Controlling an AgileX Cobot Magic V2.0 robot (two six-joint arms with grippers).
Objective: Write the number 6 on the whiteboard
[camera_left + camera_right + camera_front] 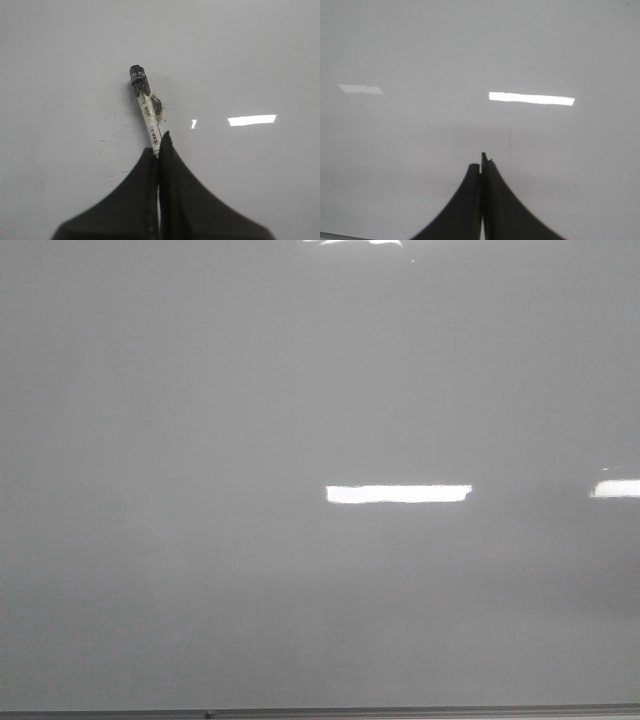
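Here, the whiteboard (200, 440) fills the front view, pale grey and glossy, with a thin grey edge along the bottom and no drawn digit visible. In its wrist view, the left claw (159, 145) is shut on nothing, with a black-capped marker (145, 107) on the board beyond its tips. The right claw (483, 162) is closed, holding nothing.

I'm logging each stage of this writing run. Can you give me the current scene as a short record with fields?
surface: whiteboard, glossy, with bright light reflections
writing: no digit visible in the front view
left end effector: shut, holding nothing; a marker is on the board ahead of it
marker cap: dark end looks capped, though hard to be sure
right end effector: shut, holding nothing visible
arms in front view: none visible
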